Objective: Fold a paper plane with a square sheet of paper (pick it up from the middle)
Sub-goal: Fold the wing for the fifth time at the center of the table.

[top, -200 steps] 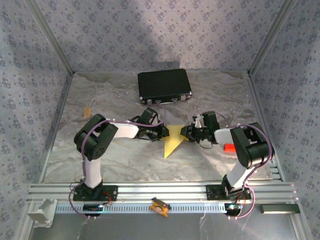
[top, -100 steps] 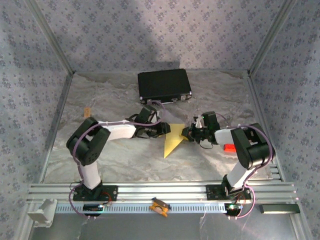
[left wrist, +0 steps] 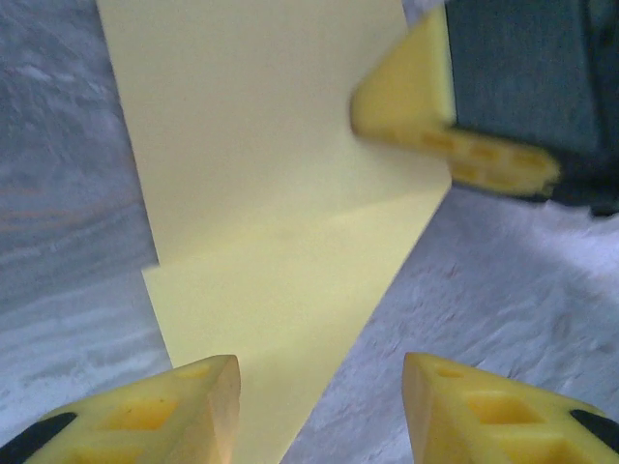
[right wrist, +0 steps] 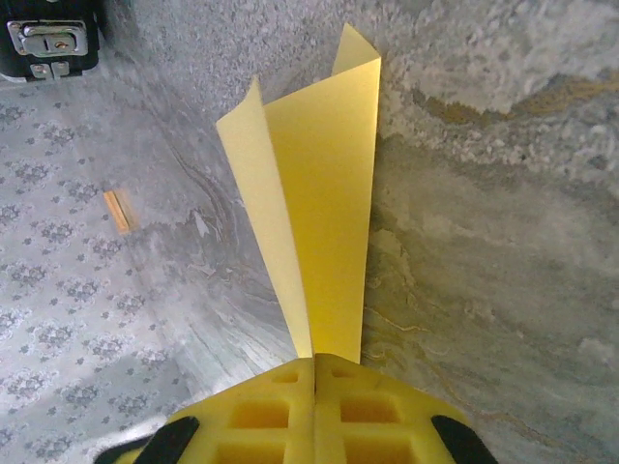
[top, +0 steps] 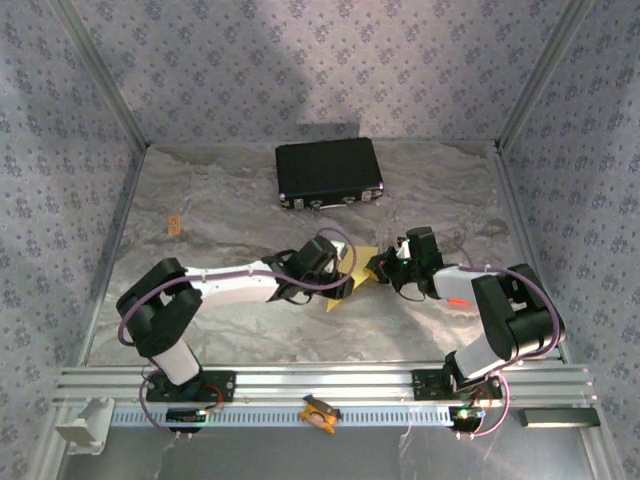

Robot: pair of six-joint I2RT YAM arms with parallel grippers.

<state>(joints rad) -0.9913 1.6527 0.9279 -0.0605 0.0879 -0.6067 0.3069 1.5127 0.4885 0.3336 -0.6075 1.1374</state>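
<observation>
The yellow sheet of paper [top: 352,272], folded to a point that faces the near side, lies mid-table with its right edge raised. My right gripper [top: 381,267] is shut on that edge. In the right wrist view the paper [right wrist: 324,193] rises out of the closed gripper [right wrist: 314,372] as two layers splayed apart. My left gripper [top: 340,282] hangs over the paper's left part. In the left wrist view it [left wrist: 324,411] stands open, with the paper [left wrist: 271,193] flat on the table below and beyond its fingertips [left wrist: 189,401]. The right gripper's fingers [left wrist: 416,97] pinch the paper's right edge.
A black case [top: 329,173] lies at the back centre, its latch corner [right wrist: 48,37] in the right wrist view. A small tan piece [top: 174,225] sits at the left. An orange clip [top: 320,412] rests on the front rail. Patterned walls close in three sides.
My left arm has stretched out to the right and its gripper has let go and opened above the paper. The right gripper has closed on the paper's right edge, which now stands up.
</observation>
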